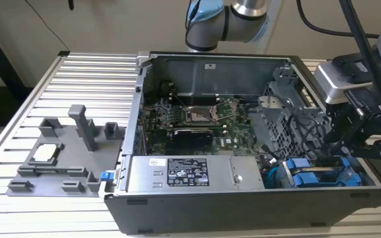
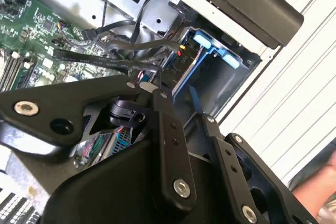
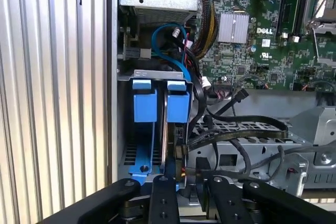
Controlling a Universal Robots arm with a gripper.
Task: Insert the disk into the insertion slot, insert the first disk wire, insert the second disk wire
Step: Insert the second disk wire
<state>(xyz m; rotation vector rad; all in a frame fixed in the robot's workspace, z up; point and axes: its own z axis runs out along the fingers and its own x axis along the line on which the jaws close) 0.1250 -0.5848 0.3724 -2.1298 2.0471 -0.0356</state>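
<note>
At the drive bay corner of the open case (image 1: 144, 148), the jaws (image 3: 185, 179) stand narrow around a dark cable end beside the disk (image 3: 177, 106). The disk sits seated in the slot (image 3: 157, 74), so insertion looks done; wiring seems underway.
</note>
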